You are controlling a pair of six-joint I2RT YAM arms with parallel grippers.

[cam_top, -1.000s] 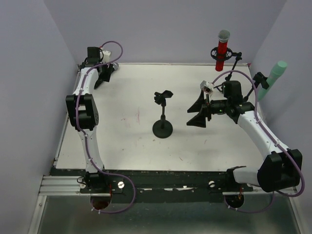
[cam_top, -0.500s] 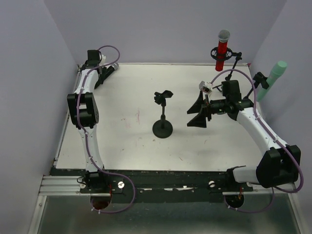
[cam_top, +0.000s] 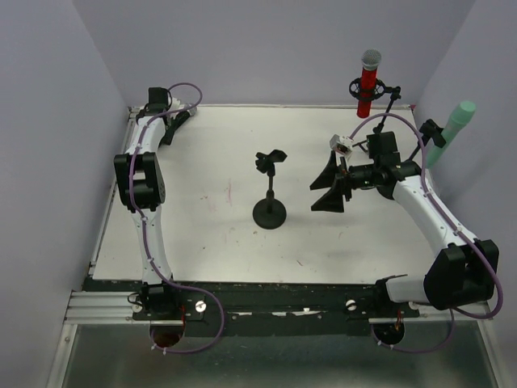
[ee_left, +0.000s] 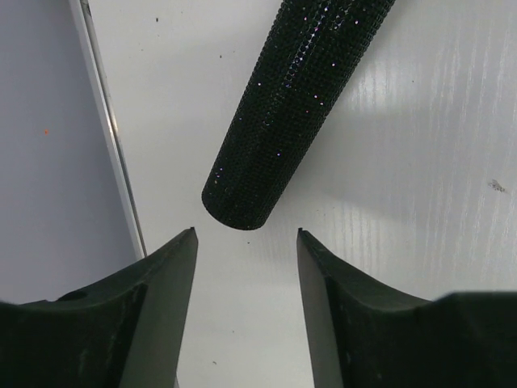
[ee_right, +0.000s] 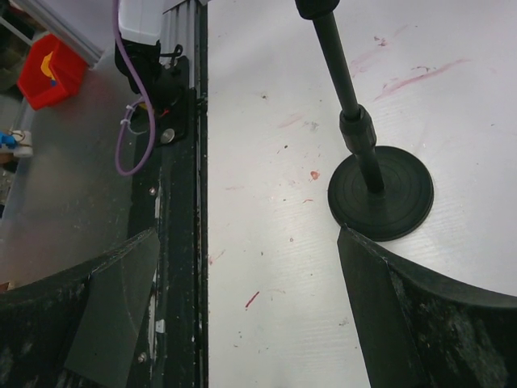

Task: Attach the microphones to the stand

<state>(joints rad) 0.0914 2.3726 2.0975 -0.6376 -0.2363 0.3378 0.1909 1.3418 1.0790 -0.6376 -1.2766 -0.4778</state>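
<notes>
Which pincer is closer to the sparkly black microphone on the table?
Left. The left pincer is right at the black glittery stick microphone, whose handle end lies just ahead of its open fingertips. The right pincer is far away, beside the black round-based stand.

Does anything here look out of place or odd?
Yes: the black microphone lies flat on the table in the far left corner, while the red microphone and mint-green microphone sit in holders. The clip on the middle stand is empty.
</notes>
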